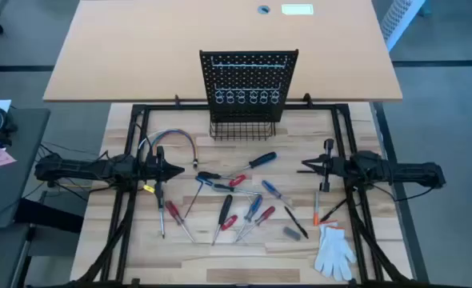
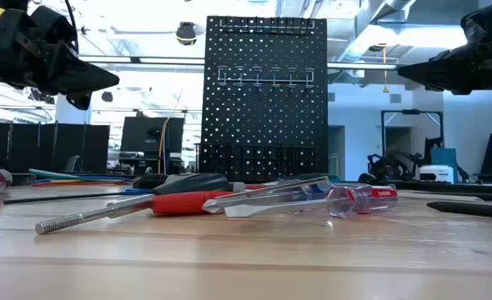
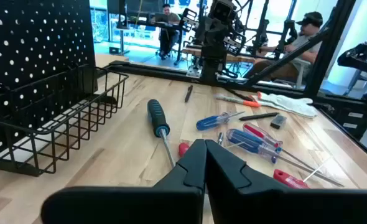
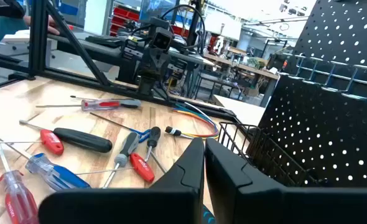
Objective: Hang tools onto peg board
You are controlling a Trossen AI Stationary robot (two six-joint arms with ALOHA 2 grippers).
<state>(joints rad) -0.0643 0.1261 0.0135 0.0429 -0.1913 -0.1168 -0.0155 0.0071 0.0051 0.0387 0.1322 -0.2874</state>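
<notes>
Nothing hung yet: tools (image 1: 236,200) scattered flat on the near table, peg board (image 1: 249,76) upright at the far middle, rings (image 1: 248,98) bare, basket (image 1: 243,128) at its base showing nothing inside.

Left gripper (image 1: 178,169) fingers together, holding nothing, raised off the table at left, just beside the wire loop (image 1: 170,140). Right gripper (image 1: 306,167) pressed together too, nothing held, raised at right, w/ white glove (image 1: 334,250) near-right.

Risks, near to far:
- Tools crowded, shafts crossing near centre; closing on 1 could drag a neighbour or roll it off.
- Thin shafts lying flat: probably slippery, could pivot in the fingers.
- Loop beside left gripper could snag on a descent.
- Rings look narrow; a tilted shaft would likely miss and bump the board.

View differences:
- High: full layout, both arms.
- Low: near screwdriver (image 2: 138,207) w/ red grip close up, plus clear-handled one (image 2: 346,200); grippers well above table, height hidden from above.
- Left wrist (image 3: 205,163): blue-handled driver (image 3: 158,116) near basket, people beyond the table.
- Right wrist (image 4: 205,160): black-handled tool (image 4: 82,139), wire loop's far side.
</notes>
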